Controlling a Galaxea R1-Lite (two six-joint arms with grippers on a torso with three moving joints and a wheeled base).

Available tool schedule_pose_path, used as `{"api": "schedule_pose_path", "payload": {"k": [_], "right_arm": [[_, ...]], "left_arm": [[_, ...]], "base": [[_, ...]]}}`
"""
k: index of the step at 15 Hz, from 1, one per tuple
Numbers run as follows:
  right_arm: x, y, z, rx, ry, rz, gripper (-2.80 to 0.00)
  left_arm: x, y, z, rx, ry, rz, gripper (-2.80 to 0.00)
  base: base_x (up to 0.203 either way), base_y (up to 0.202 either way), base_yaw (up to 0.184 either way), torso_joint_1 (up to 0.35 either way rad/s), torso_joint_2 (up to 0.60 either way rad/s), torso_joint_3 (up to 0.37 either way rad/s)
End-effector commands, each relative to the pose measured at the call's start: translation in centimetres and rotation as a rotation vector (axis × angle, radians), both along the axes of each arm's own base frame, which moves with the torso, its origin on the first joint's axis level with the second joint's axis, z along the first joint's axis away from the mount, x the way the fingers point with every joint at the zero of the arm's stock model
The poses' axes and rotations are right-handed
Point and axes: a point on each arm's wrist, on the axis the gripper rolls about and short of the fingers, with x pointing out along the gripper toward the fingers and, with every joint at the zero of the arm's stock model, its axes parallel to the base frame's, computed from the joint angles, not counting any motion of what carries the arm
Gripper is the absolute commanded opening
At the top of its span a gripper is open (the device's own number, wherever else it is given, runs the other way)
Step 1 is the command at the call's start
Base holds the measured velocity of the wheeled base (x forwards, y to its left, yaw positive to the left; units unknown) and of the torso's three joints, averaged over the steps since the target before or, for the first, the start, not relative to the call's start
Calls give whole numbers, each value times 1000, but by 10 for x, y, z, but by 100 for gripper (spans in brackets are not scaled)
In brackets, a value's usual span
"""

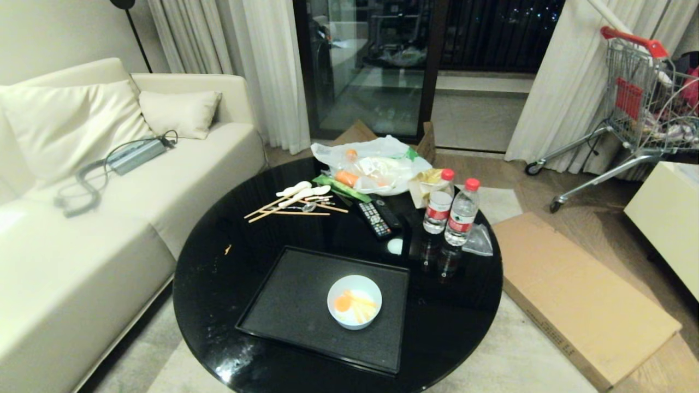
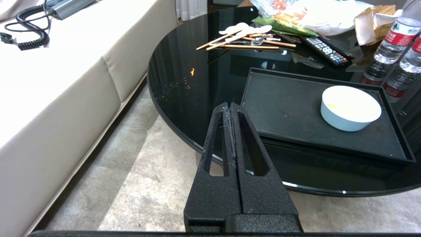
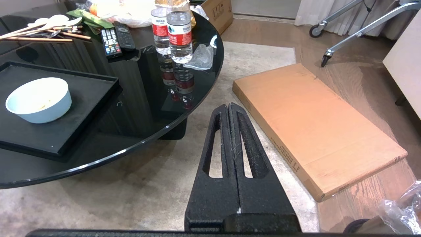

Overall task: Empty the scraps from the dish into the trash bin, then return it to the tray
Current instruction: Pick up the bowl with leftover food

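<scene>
Two grippers hang low beside the round black table [image 1: 229,284], neither holding anything. The left gripper [image 2: 229,107] has its fingers pressed flat together, pointing at the table's near edge over the pale rug [image 2: 138,184], on the sofa [image 1: 82,273] side of the table. The right gripper [image 3: 229,108] is likewise closed tight and empty, off the table's opposite side, above the rug and close to a flat cardboard box [image 3: 315,125] lying on the floor.

On the table, toward its near edge, rests the tray [image 1: 284,305]. The dish [image 1: 354,301] stands upright on the tray, in the half nearer the water bottles [image 1: 454,215]. Inside the dish lie the scraps [image 1: 352,304]: a round orange slice and thin yellow strips.

Beyond the tray, toward the table's far edge, sit a remote control [image 1: 377,218], a scatter of chopsticks and white spoons [image 1: 297,199], and a white plastic bag of food [image 1: 377,164]. The two bottles stand side by side past the tray's far corner, well apart from the dish. A small orange crumb [image 1: 227,249] lies on the table between the tray and the sofa.

A shopping cart [image 1: 633,103] stands far beyond the table, by the curtains. The trash bin does not show clearly in any view.
</scene>
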Motion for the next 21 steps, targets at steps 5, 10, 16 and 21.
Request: {"api": "schedule_pose_path", "payload": {"k": [5, 10, 16, 21], "right_arm": [[0, 0, 0, 5, 0, -4, -280], [0, 0, 0, 16, -1, -15, -280], [0, 0, 0, 19, -1, -21, -280], [-6, 1, 24, 14, -129, 65, -280]], "left_arm": [[0, 0, 0, 0, -1, 1, -280], [0, 0, 0, 0, -1, 1, -280], [0, 0, 0, 0, -1, 1, -280], [0, 0, 0, 0, -1, 1, -280]], "base": [[0, 0, 0, 0, 0, 0], [0, 0, 0, 0, 0, 0], [0, 0, 0, 0, 0, 0], [0, 0, 0, 0, 0, 0]]}}
